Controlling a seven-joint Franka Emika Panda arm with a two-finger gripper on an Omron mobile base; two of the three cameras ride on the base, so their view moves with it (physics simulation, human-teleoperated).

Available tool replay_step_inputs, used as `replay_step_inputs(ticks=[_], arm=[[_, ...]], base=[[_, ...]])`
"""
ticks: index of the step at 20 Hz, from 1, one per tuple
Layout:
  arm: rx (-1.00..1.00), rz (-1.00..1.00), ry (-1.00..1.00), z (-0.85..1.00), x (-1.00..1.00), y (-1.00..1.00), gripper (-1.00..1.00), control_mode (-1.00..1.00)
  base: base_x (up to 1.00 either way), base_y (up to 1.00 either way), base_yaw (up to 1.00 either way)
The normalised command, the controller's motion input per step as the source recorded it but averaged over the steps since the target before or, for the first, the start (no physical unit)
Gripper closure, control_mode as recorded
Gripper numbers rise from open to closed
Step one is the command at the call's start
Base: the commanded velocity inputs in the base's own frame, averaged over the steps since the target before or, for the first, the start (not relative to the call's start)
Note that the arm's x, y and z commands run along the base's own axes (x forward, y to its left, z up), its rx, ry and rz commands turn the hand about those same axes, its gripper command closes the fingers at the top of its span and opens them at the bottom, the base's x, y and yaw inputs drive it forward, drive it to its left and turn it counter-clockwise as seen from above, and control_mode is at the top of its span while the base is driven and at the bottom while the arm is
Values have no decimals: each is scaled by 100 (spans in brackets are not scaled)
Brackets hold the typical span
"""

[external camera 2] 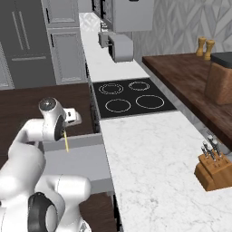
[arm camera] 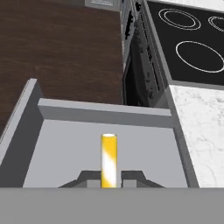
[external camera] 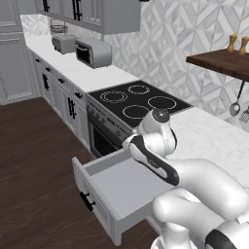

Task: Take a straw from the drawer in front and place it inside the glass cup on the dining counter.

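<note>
The gripper is clamping the straw between its two dark fingertips, which are pressing in on it from either side. In the hand view the straw is standing straight out from between the tips, a yellow stick with pale stripes, its free end pointing away from the hand over the bare grey floor of the drawer. Whether that end is touching the drawer floor cannot be told.

From the right base view the gripper is hanging over the open drawer, about midway between the drawer's front panel and the cabinet, and the straw is reaching down from the hand as a thin yellow line, tilting slightly. Its lower end is showing against the grey inside of the drawer.

In the left base view the drawer is standing pulled out from below the marble counter, its front panel with the short black handle facing the wooden floor. The arm's white links are leaning over the drawer's rear part and are hiding the hand and the straw.

The black cooktop is lying just beyond the drawer along the same counter edge, and a knife block is sitting near the counter's far right edge.
</note>
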Motion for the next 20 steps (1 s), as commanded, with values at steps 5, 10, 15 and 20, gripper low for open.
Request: replay_step_inputs(ticks=[5, 10, 15, 20], arm=[[0, 0, -1, 73, -27, -8, 100, -100], [0, 0, -2, 11, -16, -1, 100, 100], [0, 0, 0, 0, 0, 0, 100, 100], [0, 0, 0, 0, 0, 0, 100, 100]], base=[[0, 0, 0], [-80, 1, 2], [-91, 56, 52], [-23, 79, 85]])
